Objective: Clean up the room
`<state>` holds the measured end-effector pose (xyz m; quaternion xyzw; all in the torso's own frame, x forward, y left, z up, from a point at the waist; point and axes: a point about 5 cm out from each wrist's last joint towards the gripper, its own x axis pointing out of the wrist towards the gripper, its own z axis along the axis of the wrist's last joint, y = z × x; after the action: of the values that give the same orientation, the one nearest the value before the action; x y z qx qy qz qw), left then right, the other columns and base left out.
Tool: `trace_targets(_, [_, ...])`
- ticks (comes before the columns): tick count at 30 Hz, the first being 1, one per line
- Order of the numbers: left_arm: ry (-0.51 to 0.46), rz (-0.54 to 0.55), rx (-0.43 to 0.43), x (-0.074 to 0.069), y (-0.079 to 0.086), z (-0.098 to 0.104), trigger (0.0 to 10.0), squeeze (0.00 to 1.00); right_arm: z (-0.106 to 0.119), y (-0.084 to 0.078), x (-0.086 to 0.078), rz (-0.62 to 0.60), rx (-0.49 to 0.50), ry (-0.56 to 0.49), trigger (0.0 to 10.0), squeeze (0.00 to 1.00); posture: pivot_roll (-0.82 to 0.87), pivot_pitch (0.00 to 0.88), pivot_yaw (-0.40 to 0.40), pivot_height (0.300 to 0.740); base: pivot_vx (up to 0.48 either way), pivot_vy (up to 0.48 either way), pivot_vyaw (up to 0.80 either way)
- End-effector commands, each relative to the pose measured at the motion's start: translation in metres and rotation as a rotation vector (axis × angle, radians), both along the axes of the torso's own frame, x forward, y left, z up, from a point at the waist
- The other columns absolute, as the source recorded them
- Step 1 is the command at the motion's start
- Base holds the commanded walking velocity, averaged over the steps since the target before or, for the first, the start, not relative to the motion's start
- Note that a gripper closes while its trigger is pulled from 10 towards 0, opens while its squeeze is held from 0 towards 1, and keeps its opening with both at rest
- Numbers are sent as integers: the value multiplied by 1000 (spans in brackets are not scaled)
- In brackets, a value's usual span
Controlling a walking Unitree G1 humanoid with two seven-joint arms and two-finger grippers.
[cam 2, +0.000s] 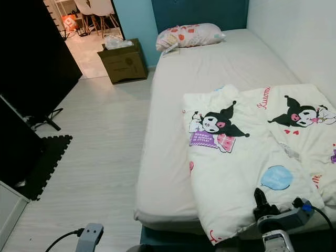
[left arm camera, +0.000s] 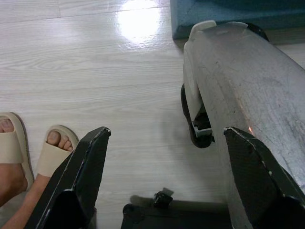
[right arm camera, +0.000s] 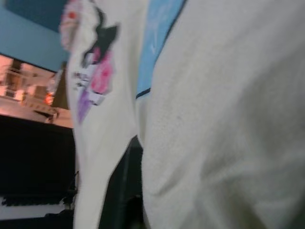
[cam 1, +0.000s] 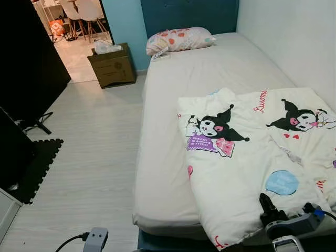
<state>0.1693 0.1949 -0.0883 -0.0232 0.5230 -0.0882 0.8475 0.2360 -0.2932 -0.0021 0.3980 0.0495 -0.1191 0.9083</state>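
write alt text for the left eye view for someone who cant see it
A folded cartoon-print blanket lies on a bed with a pillow at its head; the right gripper rests on the blanket's near edge. A cardboard box stands on the floor beside the bed.

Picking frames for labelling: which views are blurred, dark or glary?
Both eye views are sharp and evenly lit, dark only at the left wall; the left wrist view is sharp, with glare on the floor; the right wrist view is blurred, pressed close against the quilt.
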Motion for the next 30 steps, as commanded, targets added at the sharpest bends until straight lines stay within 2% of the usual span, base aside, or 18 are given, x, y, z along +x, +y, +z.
trace_targets(1, [26, -1, 10, -6, 3, -2, 10000, 0, -2, 10, 2, 41, 6, -9, 0, 0, -61, 60, 140, 606, 0, 0, 0])
trace_targets(3, [27, -4, 9, -6, 3, -2, 10000, 0, 3, 27, 10, 203, -38, -71, 0, 0, -62, 63, 140, 606, 0, 0, 0])
trace_targets(4, [27, -4, 9, -6, 3, -2, 10000, 0, 3, 27, 10, 203, -38, -71, 0, 0, -62, 63, 140, 606, 0, 0, 0])
trace_targets(5, [28, -6, 8, -6, 2, -2, 10000, 0, 4, 55, 15, 412, -88, -106, 0, 0, -64, 67, 139, 606, 0, 0, 0])
trace_targets(6, [29, -9, 7, -6, 2, -2, 10000, 0, 2, 101, 14, 718, -143, -135, 0, 0, -65, 69, 141, 606, 0, 0, 0])
trace_targets(7, [29, -9, 7, -6, 2, -2, 10000, 0, 2, 101, 14, 718, -143, -135, 0, 0, -65, 69, 141, 606, 0, 0, 0])
trace_targets(8, [29, -11, 7, -6, 2, -2, 10000, 0, 0, 117, 12, 817, -157, -139, 0, 0, -64, 70, 141, 606, 0, 0, 0])
trace_targets(10, [29, -11, 7, -6, 2, -2, 10000, 0, 0, 117, 12, 817, -157, -139, 0, 0, -64, 70, 141, 606, 0, 0, 0])
trace_targets(12, [28, -12, 7, -6, 2, -2, 10000, 0, -11, 158, 0, 1067, -237, -91, 0, 0, -56, 71, 139, 606, 0, 0, 0])
trace_targets(14, [28, -12, 7, -5, 2, -2, 10000, 0, -15, 171, -5, 1150, -264, -76, 0, 0, -56, 71, 139, 606, 0, 0, 0])
trace_targets(15, [27, -11, 8, -5, 2, -2, 10000, 0, -21, 184, -11, 1238, -333, -37, 0, 0, -50, 71, 139, 606, 0, 0, 0])
trace_targets(16, [27, -10, 9, -5, 3, -2, 10000, 0, -28, 194, -14, 1297, -432, 23, 2588, 0, -47, 70, 138, 606, 0, 0, 0])
trace_targets(18, [26, -10, 10, -5, 3, -2, 10000, 0, -32, 199, -16, 1327, -503, 58, 2588, 0, -47, 70, 138, 606, 0, 0, 0])
trace_targets(19, [27, -9, 11, -6, 4, -2, 10000, 0, -39, 201, -17, 1363, -641, 128, 10000, 0, -44, 70, 136, 606, 0, 0, 0])
trace_targets(21, [29, -8, 12, -7, 4, -2, 10000, 0, -45, 194, -13, 1335, -898, 239, 10000, 0, -45, 68, 132, 606, 0, 0, 0])
trace_targets(26, [33, -8, 12, -8, 3, -3, 10000, 0, -42, 191, -5, 1238, -913, 256, 10000, 0, -42, 64, 124, 606, 0, 0, 0])
trace_targets(27, [33, -7, 10, -9, 3, -3, 10000, 0, -39, 191, -2, 1198, -870, 240, 10000, 1000, -40, 63, 121, 606, 0, 0, 0])
trace_targets(30, [34, -7, 8, -9, 2, -3, 10000, 0, -37, 193, 0, 1169, -829, 222, 10000, 1000, -40, 62, 120, 606, 0, 0, 0])
